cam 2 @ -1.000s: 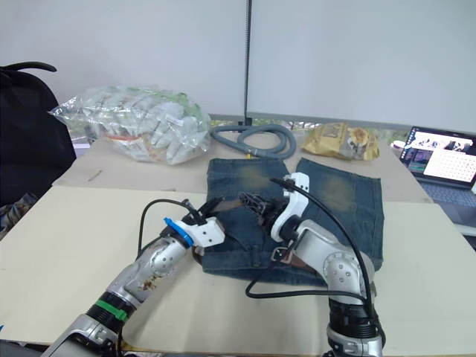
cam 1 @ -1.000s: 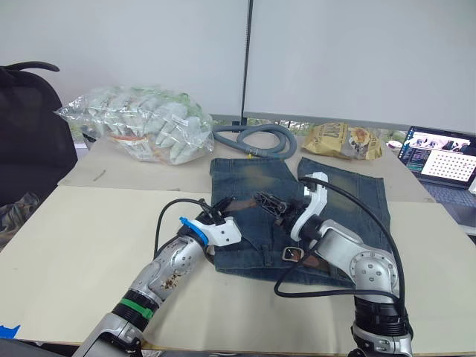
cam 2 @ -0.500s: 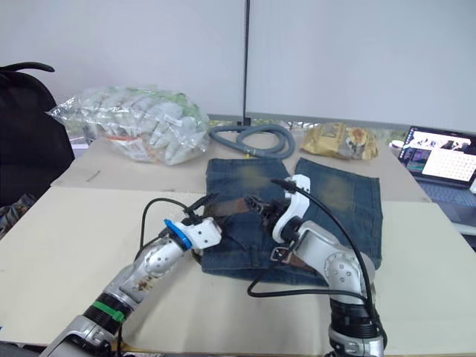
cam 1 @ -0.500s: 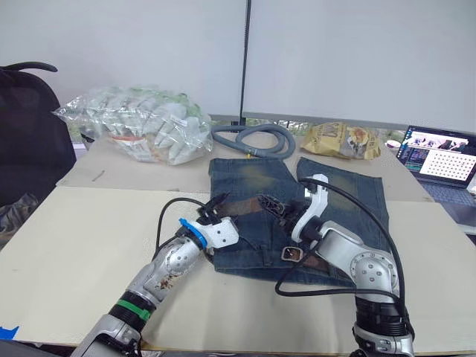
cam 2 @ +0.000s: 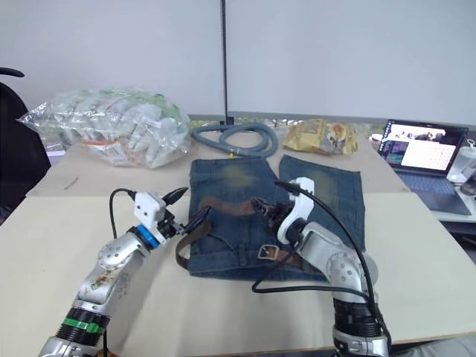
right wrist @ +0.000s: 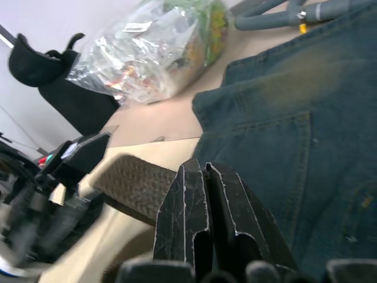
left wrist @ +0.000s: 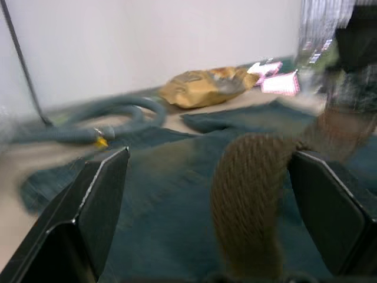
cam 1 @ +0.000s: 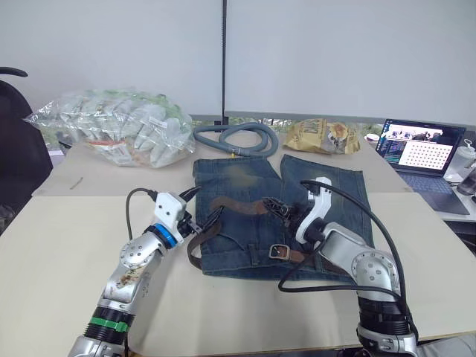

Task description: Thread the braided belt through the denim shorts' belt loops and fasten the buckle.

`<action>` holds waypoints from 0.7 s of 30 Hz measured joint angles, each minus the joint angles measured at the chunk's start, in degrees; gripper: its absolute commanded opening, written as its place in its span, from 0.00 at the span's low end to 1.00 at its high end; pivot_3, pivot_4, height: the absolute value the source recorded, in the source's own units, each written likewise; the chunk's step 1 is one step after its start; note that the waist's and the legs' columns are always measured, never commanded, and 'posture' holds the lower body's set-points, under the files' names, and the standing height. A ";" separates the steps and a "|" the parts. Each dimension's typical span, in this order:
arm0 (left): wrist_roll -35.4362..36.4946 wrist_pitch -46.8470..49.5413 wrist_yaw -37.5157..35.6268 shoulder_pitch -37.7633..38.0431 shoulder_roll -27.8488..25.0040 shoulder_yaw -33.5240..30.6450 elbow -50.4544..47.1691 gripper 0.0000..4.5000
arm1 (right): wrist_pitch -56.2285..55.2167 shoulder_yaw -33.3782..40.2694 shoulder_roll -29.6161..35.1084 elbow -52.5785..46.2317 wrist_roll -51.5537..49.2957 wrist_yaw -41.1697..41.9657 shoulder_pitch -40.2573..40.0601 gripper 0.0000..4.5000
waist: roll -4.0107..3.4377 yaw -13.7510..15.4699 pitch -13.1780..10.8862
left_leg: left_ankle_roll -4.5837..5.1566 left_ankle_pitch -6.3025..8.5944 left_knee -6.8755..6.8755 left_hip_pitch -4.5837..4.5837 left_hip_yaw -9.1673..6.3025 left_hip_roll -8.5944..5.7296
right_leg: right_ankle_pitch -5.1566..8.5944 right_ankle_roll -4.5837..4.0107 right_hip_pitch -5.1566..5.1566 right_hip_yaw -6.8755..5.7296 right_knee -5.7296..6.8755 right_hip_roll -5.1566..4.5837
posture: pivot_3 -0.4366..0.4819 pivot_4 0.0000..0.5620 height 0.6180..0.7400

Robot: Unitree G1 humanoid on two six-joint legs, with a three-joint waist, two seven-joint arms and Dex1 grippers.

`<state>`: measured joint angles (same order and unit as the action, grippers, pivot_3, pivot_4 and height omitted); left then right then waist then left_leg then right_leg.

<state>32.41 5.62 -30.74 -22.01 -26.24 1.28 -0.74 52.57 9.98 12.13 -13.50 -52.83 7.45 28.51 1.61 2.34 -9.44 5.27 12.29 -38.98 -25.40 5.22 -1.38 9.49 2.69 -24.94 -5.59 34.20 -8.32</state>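
Note:
The denim shorts (cam 1: 245,175) lie flat on the table, waistband (cam 1: 242,262) toward me. The braided belt (cam 1: 236,205) runs brown across the shorts, loops off their left edge (cam 1: 195,244), and ends at the silvery buckle (cam 1: 277,251) on the waistband. My left gripper (cam 1: 202,205) stands open at the shorts' left edge. The strap (left wrist: 247,194) rises between its spread fingers (left wrist: 100,200) without being pinched. My right gripper (cam 1: 271,203) is shut above the middle of the shorts, its tips pinching the strap (right wrist: 138,186). The belt loops are too small to make out.
At the back of the table lie a clear bag of packets (cam 1: 119,134), a grey corrugated hose (cam 1: 234,139) and a yellow snack bag (cam 1: 323,137). An open laptop (cam 1: 416,152) stands at the far right. A black chair (cam 1: 11,149) is at the left.
The camera has shifted. My left gripper has opened, let go of the strap and turned. The right gripper has closed further and moved a little.

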 measured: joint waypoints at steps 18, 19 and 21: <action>29.31 27.16 0.81 0.84 -0.86 -18.61 -9.79 0.98 | -0.05 0.03 0.73 0.40 2.46 2.28 -1.31 0.00 | 0.00 -0.41 0.00 | -0.04 -0.03 0.01 0.05 -0.01 -0.02 | 0.02 0.00 0.04 0.08 -0.04 0.12 | 0.48 0.27 1.00; 29.96 27.64 0.62 0.97 -0.94 -18.74 -10.36 0.98 | -0.05 0.03 0.73 0.58 2.61 2.39 -1.31 0.00 | -0.01 -0.40 0.00 | -0.04 -0.03 0.01 0.06 0.00 -0.02 | 0.02 0.00 0.06 0.08 -0.04 0.12 | 0.48 0.27 1.00; 30.65 28.28 0.54 1.07 -0.94 -18.96 -11.18 0.98 | -0.05 0.03 0.73 0.63 2.79 2.53 -1.31 0.00 | -0.01 -0.40 0.00 | -0.05 -0.03 0.01 0.07 -0.01 -0.02 | 0.03 0.00 0.06 0.08 -0.04 0.12 | 0.48 0.27 1.00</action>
<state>63.05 33.91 -30.20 -20.94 -27.18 -17.69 -11.92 52.52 10.01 12.86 -12.87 -50.05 9.98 27.20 1.61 1.94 -9.44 5.22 12.27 -38.96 -25.33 5.22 -1.40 9.51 2.69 -24.88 -5.51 34.15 -8.21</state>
